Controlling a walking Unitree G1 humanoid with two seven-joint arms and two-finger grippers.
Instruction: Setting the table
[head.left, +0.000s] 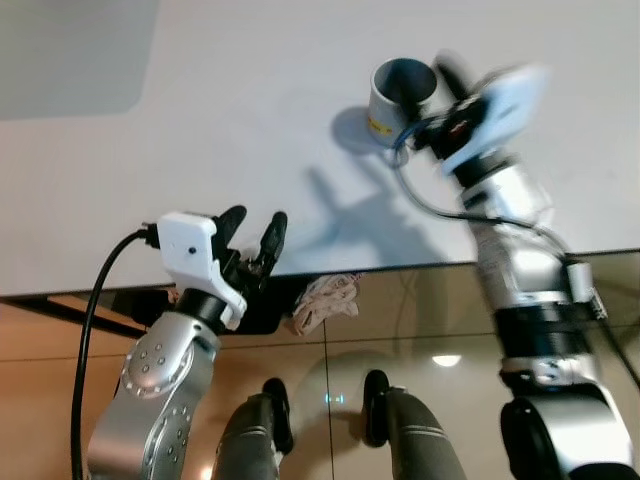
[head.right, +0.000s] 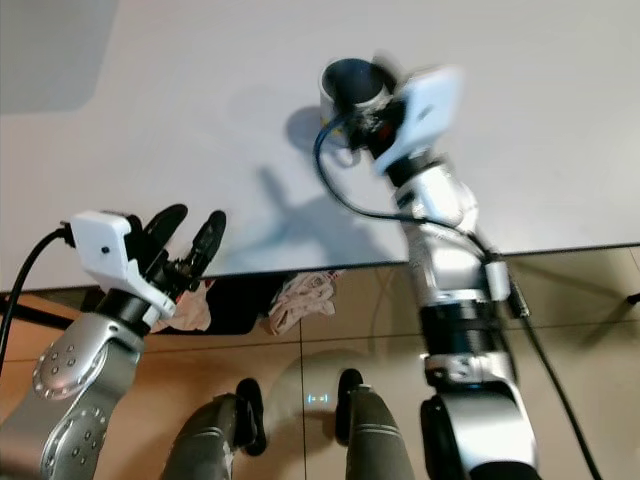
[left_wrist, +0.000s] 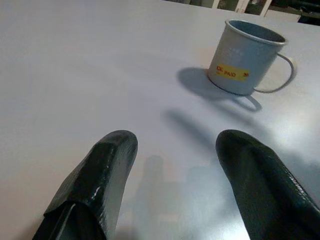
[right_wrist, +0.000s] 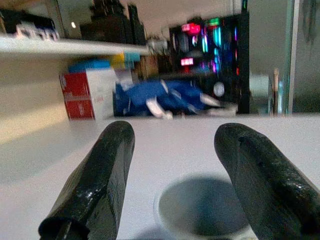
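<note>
One mug (left_wrist: 248, 59) on the table, and it stands upright, mouth open to the ceiling, its long axis straight up from the white tabletop (head.left: 250, 130). It is a pale grey metal mug with a single yellow sticker on its wall, and its thin wire handle sticks out sideways, toward the robot's right as the left wrist view has it. The mug sits well in from the near edge of the tabletop, casting one soft shadow beside its base.

The right gripper (right_wrist: 170, 170) is right over it: two black fingers spread apart, one over the mug's open mouth, the other off to the right of the rim. Nothing is clamped; the fingers stand wide and the mug rests on the table. The right arm is blurred in the head views.

The left gripper (head.left: 252, 238) hovers at the near edge of the tabletop, well apart from the mug, its two fingers parted and holding nothing, aimed across the bare white surface toward the mug.

Below the table edge lies one crumpled pale cloth (head.left: 322, 301) on the glossy floor, near the robot's two legs.
</note>
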